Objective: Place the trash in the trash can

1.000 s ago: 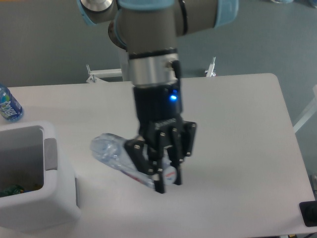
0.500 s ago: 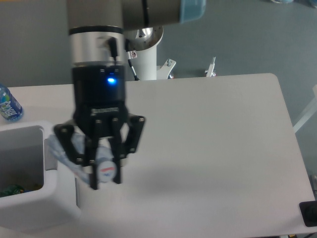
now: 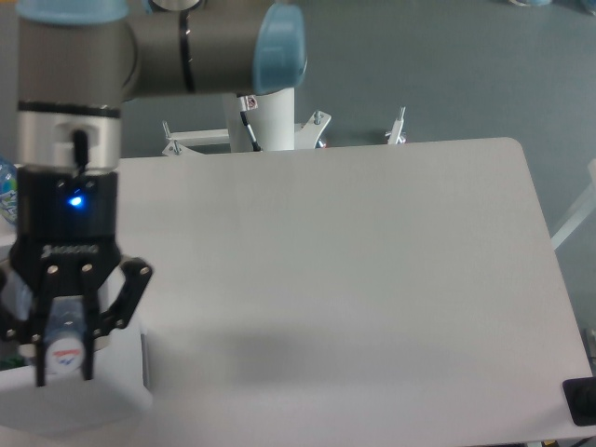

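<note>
Moved since 0.5 s ago: arm carried the gripper [image 3: 65,358] further toward 9 o'clock, from table mid-left to over the trash can [image 3: 121,405] at the 8 o'clock corner. Fingers closed on the crushed plastic bottle [image 3: 63,340]; its cap end w/ red-white mark shows between the fingers, rest of the bottle mostly hidden behind the gripper body. Bottle is off the table [image 3: 372,279], held above the bin. Bin itself largely covered by the gripper; only its white wall near 7 o'clock shows. Blue-labelled water bottle [image 3: 6,191] just visible at 9 o'clock edge, behind the arm. Crumpled wrapper can't be made out.
</note>
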